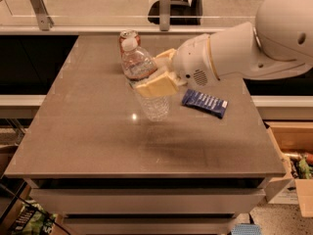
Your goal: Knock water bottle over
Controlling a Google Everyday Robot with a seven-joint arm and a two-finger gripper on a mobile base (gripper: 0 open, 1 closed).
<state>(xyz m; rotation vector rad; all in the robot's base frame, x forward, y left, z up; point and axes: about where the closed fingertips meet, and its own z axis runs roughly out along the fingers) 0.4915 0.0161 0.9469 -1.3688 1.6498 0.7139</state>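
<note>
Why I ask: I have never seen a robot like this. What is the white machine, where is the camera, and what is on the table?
The white shape is a mobile robot's single arm, reaching in from the picture's right. One camera looks down on the grey table from its front side. The arm's yellowish two-finger claw is closed around a clear water bottle, which tilts toward the picture's left. A soda can stands behind the bottle, and a blue snack packet lies on the table beside it.

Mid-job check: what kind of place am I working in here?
Probably an office or lab space: a grey worktable, a glass partition on metal posts, an office chair behind it. The gripper is over the worktable, closed on the tilted water bottle.
</note>
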